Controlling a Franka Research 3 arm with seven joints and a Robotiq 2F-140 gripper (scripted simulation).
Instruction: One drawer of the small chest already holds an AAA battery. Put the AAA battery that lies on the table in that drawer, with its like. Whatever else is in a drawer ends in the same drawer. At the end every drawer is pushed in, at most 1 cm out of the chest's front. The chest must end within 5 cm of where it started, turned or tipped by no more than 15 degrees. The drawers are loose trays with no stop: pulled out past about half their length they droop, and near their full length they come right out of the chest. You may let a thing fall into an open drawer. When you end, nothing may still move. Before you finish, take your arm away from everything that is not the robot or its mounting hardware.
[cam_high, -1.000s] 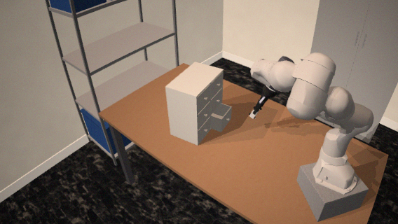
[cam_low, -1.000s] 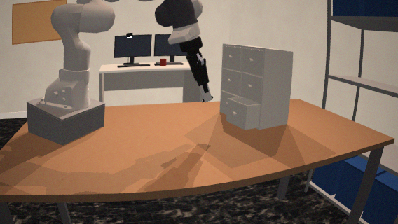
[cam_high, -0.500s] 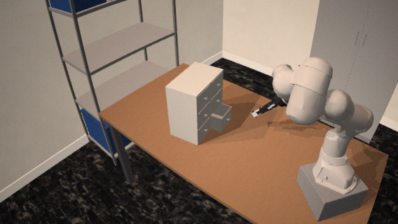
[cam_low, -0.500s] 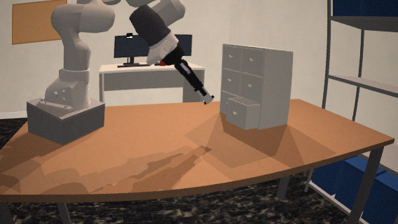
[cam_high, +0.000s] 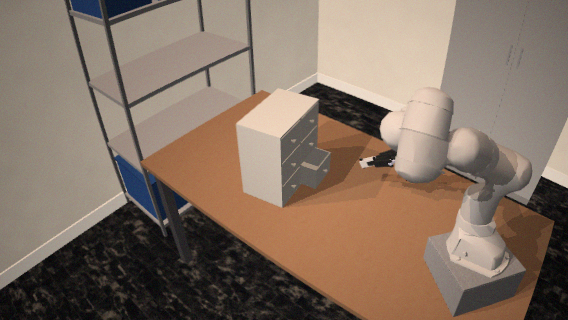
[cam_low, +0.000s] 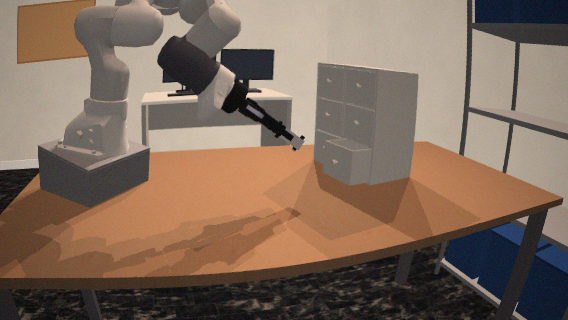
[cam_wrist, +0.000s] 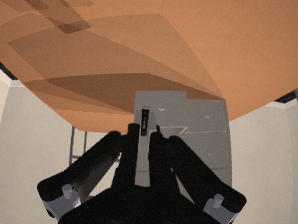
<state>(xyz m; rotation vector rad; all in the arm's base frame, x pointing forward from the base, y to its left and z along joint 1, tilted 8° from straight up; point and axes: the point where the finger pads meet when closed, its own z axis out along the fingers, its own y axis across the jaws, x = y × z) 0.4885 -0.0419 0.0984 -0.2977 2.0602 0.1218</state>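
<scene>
The small grey chest (cam_high: 277, 147) stands on the brown table, with one low drawer (cam_high: 316, 167) pulled partly out. It also shows in the exterior view (cam_low: 367, 130), with the open drawer (cam_low: 345, 157) at its lower left. I cannot see what the drawer holds. My gripper (cam_low: 297, 142) hangs in the air, tilted, a short way in front of the open drawer and above the table. It is shut on a thin dark AAA battery (cam_wrist: 144, 119), which sticks out between the fingertips. In the top view the gripper (cam_high: 365, 162) is partly hidden behind the arm.
A metal shelf rack (cam_high: 165, 75) stands beside the table's left end in the top view. The arm's base (cam_high: 472, 272) sits on a grey block at the near right corner. A desk with monitors (cam_low: 220, 100) stands off the table.
</scene>
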